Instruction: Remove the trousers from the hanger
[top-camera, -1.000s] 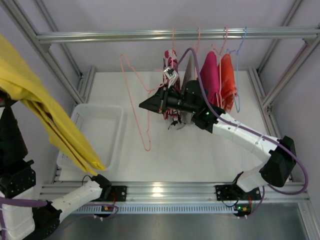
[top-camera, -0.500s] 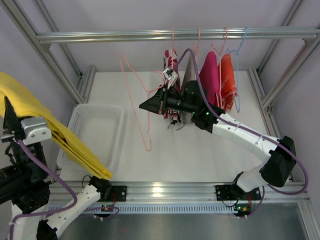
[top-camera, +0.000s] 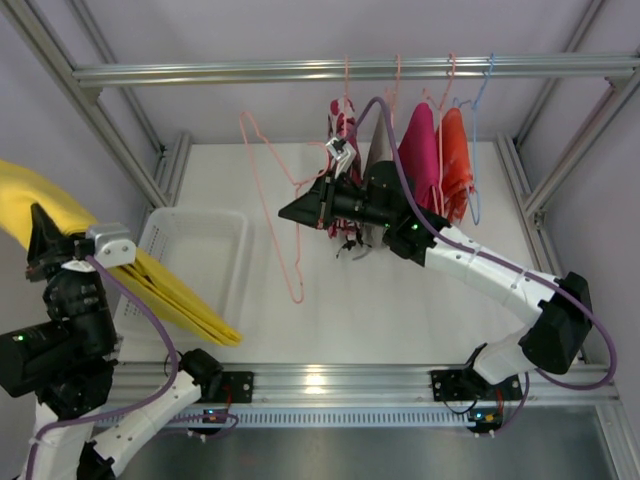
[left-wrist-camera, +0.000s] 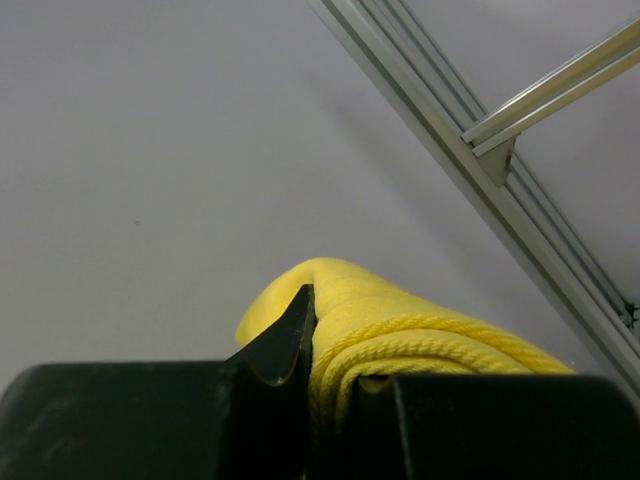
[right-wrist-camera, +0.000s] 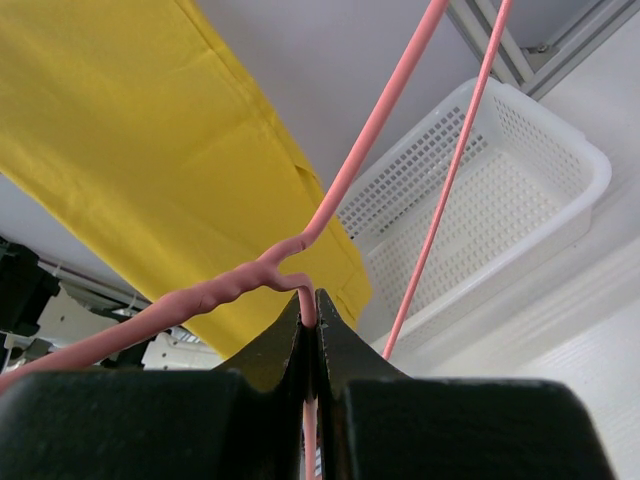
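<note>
The yellow trousers (top-camera: 175, 300) hang free of the hanger, held at far left above the white basket (top-camera: 205, 240). My left gripper (top-camera: 45, 240) is shut on their folded top edge, seen close in the left wrist view (left-wrist-camera: 400, 320) between the fingers (left-wrist-camera: 335, 370). My right gripper (top-camera: 285, 212) is shut on the bare pink hanger (top-camera: 268, 190), pinching its wire (right-wrist-camera: 370, 140) near the twisted neck (right-wrist-camera: 312, 310). Patterned (top-camera: 343, 122), grey (top-camera: 379, 150), magenta (top-camera: 418, 150) and orange (top-camera: 456, 165) trousers hang on the rail (top-camera: 250, 71).
A blue wire hanger (top-camera: 482, 110) hangs at the rail's right end. Aluminium frame posts stand at the left (top-camera: 90, 110) and right (top-camera: 580, 140). The basket also shows in the right wrist view (right-wrist-camera: 500, 190), with the yellow trousers (right-wrist-camera: 150, 140) above it.
My left arm has come down and away from the camera with the yellow trousers, whose lower end has swung right along the basket's near edge. The right arm and pink hanger have not moved.
</note>
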